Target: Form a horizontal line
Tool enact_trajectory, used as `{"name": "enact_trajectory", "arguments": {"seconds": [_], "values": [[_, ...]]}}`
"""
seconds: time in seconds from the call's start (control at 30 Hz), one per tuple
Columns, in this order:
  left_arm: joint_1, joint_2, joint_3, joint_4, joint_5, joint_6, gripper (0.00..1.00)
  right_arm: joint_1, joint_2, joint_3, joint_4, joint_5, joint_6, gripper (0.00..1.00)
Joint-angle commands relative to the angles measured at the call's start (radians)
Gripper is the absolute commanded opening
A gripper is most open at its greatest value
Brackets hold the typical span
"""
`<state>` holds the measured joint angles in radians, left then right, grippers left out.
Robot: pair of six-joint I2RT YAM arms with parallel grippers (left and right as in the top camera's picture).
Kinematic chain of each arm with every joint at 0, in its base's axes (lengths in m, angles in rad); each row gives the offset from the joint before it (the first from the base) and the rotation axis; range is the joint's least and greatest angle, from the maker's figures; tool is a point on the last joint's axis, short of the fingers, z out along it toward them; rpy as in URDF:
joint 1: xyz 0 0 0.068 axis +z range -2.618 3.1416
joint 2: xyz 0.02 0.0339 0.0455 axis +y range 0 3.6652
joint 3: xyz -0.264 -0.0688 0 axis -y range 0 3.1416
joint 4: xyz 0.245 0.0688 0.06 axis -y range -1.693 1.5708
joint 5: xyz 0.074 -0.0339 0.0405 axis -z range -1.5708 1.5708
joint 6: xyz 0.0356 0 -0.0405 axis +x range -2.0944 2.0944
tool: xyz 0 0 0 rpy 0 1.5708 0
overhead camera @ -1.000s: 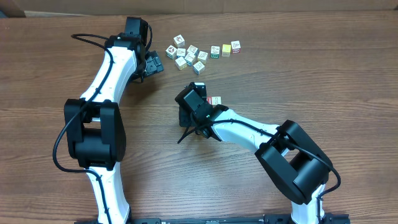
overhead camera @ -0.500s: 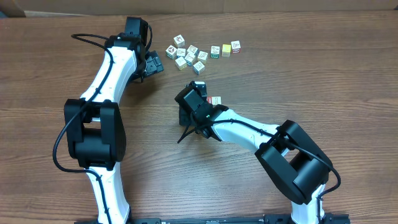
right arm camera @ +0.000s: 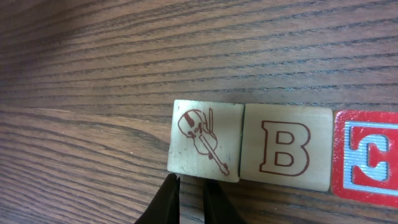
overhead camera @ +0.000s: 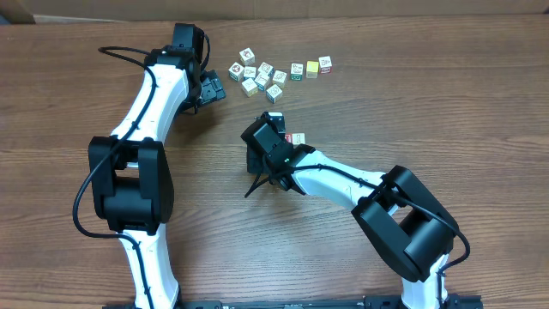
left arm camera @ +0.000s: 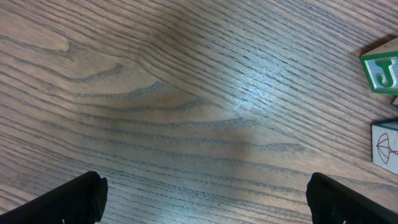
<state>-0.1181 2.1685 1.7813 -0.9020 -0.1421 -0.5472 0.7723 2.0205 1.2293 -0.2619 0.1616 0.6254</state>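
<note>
In the right wrist view the horizontal line shows as a row of touching cubes: a cream cube with a red violin drawing (right arm camera: 206,139), a cream cube with a red letter B (right arm camera: 286,146) and a red-faced cube (right arm camera: 368,157) cut by the frame edge. My right gripper (right arm camera: 191,188) is shut and holds nothing, its tips just below the violin cube's lower left corner. From overhead, that gripper (overhead camera: 279,140) hides most of the row; only the red cube (overhead camera: 298,137) and a cream cube beside it show. My left gripper (overhead camera: 211,88) is open over bare wood, left of the loose cluster (overhead camera: 258,75).
Three more cubes (overhead camera: 310,67) lie in a short row right of the cluster. In the left wrist view a green letter J cube (left arm camera: 380,65) and an umbrella cube (left arm camera: 385,143) sit at the right edge, away from the open left gripper (left arm camera: 205,199).
</note>
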Motion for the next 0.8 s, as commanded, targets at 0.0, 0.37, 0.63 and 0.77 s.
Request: {"name": "enact_trajectory", "arguments": {"seconds": [0.0,0.37,0.63,0.77], "values": [[-0.013,0.002,0.019,-0.002,0.005,0.009,1.0,-0.005,-0.013,-0.015,0.008,0.007,0.003,0.11],[-0.013,0.002,0.019,-0.002,0.005,0.009,1.0,-0.006,-0.013,-0.015,0.008,0.029,0.003,0.11],[-0.013,0.002,0.02,-0.002,0.005,0.009,1.0,-0.006,-0.013,-0.015,0.018,0.029,0.003,0.11],[-0.013,0.002,0.019,-0.002,0.005,0.009,1.0,-0.006,-0.013,-0.015,0.018,0.029,0.003,0.11]]}}
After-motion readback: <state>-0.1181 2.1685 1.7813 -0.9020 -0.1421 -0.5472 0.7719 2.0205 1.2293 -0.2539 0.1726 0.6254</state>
